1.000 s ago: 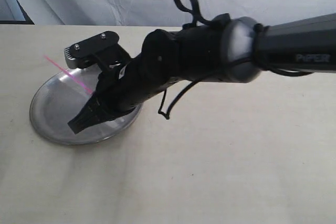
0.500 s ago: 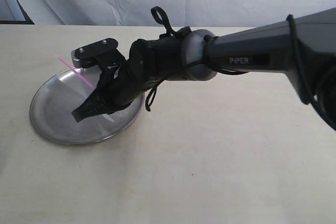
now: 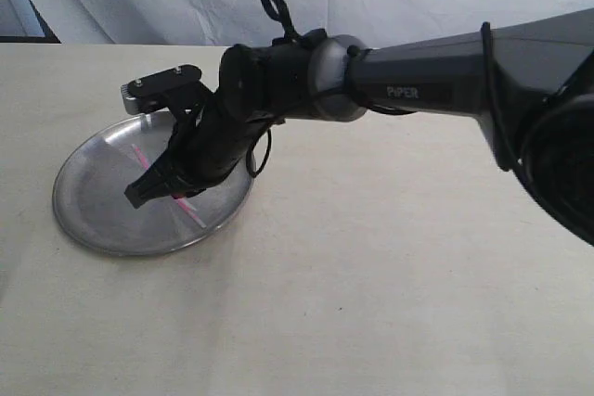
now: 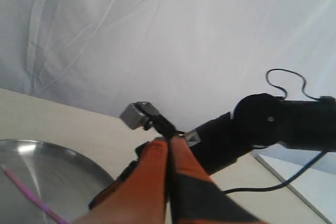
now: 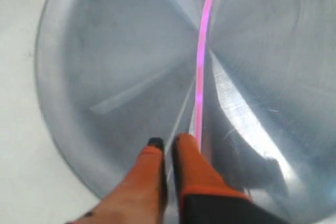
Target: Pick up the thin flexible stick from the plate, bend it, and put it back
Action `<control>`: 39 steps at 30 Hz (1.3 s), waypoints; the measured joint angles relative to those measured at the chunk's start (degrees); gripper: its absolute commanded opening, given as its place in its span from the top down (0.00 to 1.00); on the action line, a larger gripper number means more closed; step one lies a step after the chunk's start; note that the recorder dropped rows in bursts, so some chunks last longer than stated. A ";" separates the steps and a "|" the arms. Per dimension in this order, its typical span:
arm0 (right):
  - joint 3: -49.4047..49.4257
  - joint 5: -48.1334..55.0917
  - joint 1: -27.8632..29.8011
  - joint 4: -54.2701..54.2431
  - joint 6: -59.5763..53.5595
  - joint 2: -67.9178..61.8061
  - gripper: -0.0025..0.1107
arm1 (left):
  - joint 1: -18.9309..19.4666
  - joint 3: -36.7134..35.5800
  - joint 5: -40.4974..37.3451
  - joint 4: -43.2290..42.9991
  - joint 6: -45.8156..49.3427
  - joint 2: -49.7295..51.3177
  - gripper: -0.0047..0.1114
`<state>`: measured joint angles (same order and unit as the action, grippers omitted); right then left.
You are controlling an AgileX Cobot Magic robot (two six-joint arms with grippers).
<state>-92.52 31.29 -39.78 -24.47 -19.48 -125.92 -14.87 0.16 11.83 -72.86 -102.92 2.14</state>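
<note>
Left claw (image 4: 168, 141): out of the exterior view, held high, orange fingers pressed together on nothing. No part in this yet.

Plate (image 3: 88, 201) sits at the left of the tabletop (image 3: 371, 303). A second ago the stick (image 5: 200, 61) slanted up and out past the far-left rim, carried in the air. Half a second ago it was lower. Now it lies down across the plate's face, with pink showing on both sides of the right claw (image 3: 139, 194).

Right claw: has sunk with it, tips just over the metal near the plate's middle. Wrist view shows the fingers (image 5: 185, 148) drawn nearly together, with only a thin dark slot between. The stick runs along the outer edge of one finger, not visibly between the tips. Cannot tell if it touches.

Right arm reaches in from the right, across the middle.

Reading: this looks like the put-back. The stick is on the plate and looks almost straight.
</note>
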 measured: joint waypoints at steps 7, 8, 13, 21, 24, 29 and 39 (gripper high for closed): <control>3.35 7.25 0.13 3.13 -0.13 16.72 0.98 | 0.00 0.00 -14.41 -10.03 0.00 0.00 0.96; 5.54 6.86 0.13 3.89 -0.13 21.11 0.98 | 0.00 0.00 -15.75 -11.51 0.54 0.00 0.96; 14.41 3.24 0.13 5.52 -0.13 32.40 0.98 | 0.00 0.00 -16.97 -12.97 2.53 0.00 0.96; 24.38 2.16 0.13 6.94 -0.13 47.59 0.98 | 0.00 0.00 -18.34 -12.97 2.85 0.00 0.96; 25.20 4.22 0.13 6.78 -0.01 50.96 0.98 | 0.00 0.00 -18.45 -12.97 2.96 0.00 0.96; 25.23 8.98 0.13 0.82 1.44 53.81 0.98 | 0.00 0.00 -18.45 -12.97 2.96 0.00 0.96; 25.33 9.45 0.13 -5.37 1.21 53.96 0.98 | 0.00 0.00 -18.45 -13.11 2.96 0.00 0.96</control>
<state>-67.19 40.74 -39.65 -29.84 -18.27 -71.96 -14.87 0.16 -6.61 -85.97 -99.96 2.14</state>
